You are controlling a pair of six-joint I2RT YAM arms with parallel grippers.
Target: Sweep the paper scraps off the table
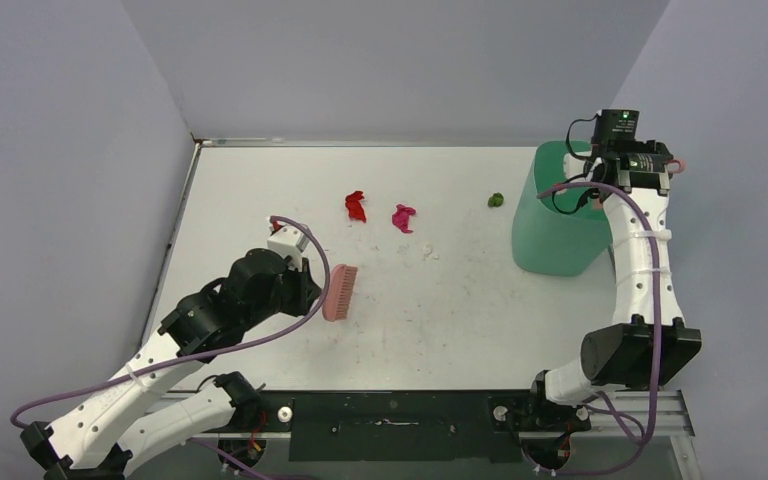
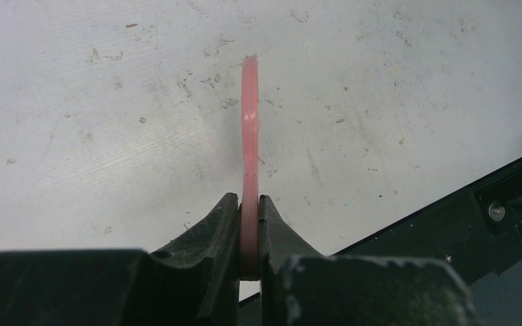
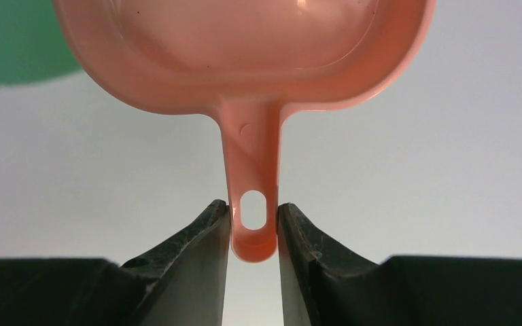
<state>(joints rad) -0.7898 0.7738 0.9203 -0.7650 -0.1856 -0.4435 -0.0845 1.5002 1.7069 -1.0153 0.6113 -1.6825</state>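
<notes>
Broadly, the white table fills the view, with a green bin standing on its right side. The right gripper hangs at the bin's rim, jaws pinched on the end of the handle of a pink dustpan, well clear of the tabletop. The left gripper sits well above the table's left half, clamped narrow on the thin handle of a pink brush. The brush head is held well above the surface, its long side running roughly from the near edge toward the far edge.

The paper scraps all lie beyond the brush, farther from the arm bases and off to its right. The white bits are closest to the near edge. The red scrap and magenta scrap sit near each other farther out, and the green scrap is just beside the bin. The left wrist view shows only scuffed table ahead of the brush.

The left arm is nearer most scraps, so the brush likely has to reach out and rightward before any stroke. The dustpan would need to come down to meet it.
</notes>
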